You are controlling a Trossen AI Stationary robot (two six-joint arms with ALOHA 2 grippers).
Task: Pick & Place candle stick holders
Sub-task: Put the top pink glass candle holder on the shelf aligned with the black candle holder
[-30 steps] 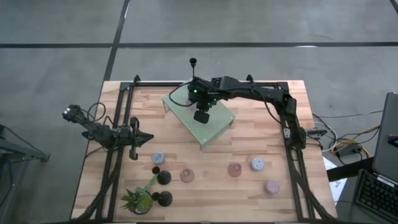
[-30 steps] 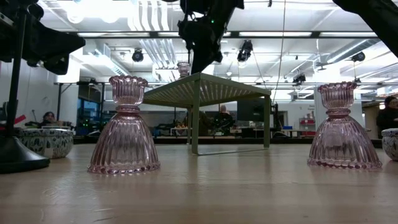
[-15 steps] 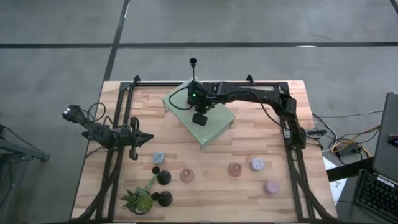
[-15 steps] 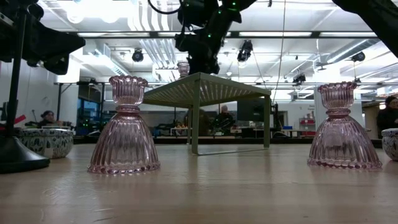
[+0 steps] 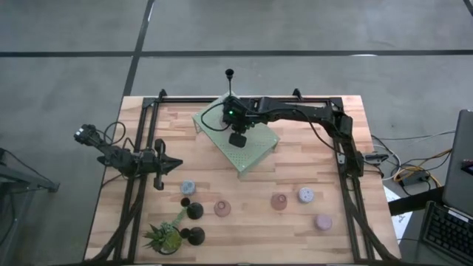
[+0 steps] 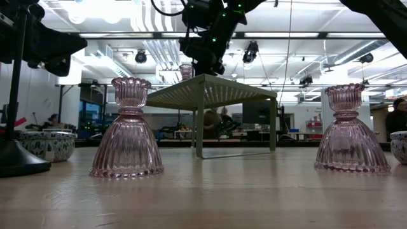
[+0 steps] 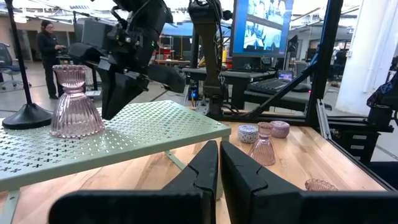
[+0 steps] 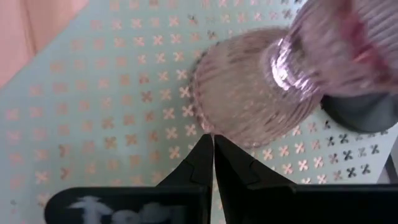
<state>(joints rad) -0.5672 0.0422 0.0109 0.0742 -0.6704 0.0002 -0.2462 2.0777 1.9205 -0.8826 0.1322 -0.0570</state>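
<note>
Since a second ago the right gripper (image 5: 237, 139) has come down a little over the green stand (image 5: 255, 153), and from half a second ago it has barely stirred; the left gripper (image 5: 158, 177) has not moved.

From above: the right arm reaches over the stand, its gripper above the stand's top; a black holder (image 5: 229, 74) stands just beyond it, on the stand's far corner; nearer than the gripper, on the bare wood, lie a blue-grey cup (image 5: 188, 187), a pink holder (image 5: 222, 208), another pink holder (image 5: 278, 201), a second cup (image 5: 305, 195) and a pink cup (image 5: 323, 222); two black bases (image 5: 194, 211) and a plant (image 5: 165, 237) sit near the left gripper, which waits at the table's left side.

From table height: the right gripper (image 6: 205, 62) hangs just over the stand (image 6: 210, 91), with a small pink holder (image 6: 186, 70) on the stand right beside it; two pink holders (image 6: 127, 130) (image 6: 351, 131) stand large in front.

Left wrist: its own fingers (image 7: 202, 165) are pressed together, holding nothing; beyond them the right gripper (image 7: 121, 93) stands on the stand next to the pink holder (image 7: 74, 102).

Right wrist: its fingers (image 8: 200, 163) are closed tip to tip, empty; the pink holder (image 8: 261, 93) sits upright on the stand just ahead of the tips, not gripped.
</note>
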